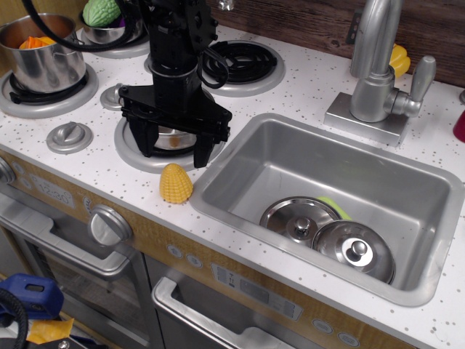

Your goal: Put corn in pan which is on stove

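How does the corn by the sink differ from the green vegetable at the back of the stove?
The corn is yellow; the green vegetable is green. The corn looks smaller, the green vegetable bulkier. The corn stands bare on the counter by the sink corner, while the green vegetable sits in a steel bowl on a back burner. The corn lies just in front of the tool; the green vegetable is behind it. Both have bumpy surfaces.

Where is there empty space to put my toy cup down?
Bare counter lies between the sink and the faucet, and left of the corn beside the knob. The stove burners are crowded; two lids fill the sink's floor.
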Controlling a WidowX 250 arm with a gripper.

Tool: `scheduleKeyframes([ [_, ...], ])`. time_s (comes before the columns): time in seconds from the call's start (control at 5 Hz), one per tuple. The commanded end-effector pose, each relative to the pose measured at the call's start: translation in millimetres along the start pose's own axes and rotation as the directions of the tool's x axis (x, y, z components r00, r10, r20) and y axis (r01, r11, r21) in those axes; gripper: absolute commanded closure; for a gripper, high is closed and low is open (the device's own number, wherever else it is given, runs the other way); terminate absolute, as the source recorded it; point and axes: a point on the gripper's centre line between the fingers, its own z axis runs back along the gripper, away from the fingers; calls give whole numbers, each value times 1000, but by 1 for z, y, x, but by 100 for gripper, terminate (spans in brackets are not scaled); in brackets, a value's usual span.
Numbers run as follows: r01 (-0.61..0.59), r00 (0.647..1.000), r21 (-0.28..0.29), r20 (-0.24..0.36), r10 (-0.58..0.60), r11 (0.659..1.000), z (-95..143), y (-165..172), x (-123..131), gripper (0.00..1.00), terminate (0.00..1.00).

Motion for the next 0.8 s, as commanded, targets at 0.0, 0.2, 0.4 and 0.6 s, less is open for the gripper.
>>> scheduleKeyframes([
  [0.0, 0, 1000, 0, 0, 0, 1000, 0, 0, 0, 0, 0],
  [0.2, -11, 1000, -23, -1, 10, 1000, -8, 2, 1, 0, 0],
  [0.4, -38, 999, -84, -20, 36, 996, -22, 5, 0, 0, 0],
  [0.6, -43, 999, -112, -12, 42, 993, -33, 7, -1, 0, 0],
])
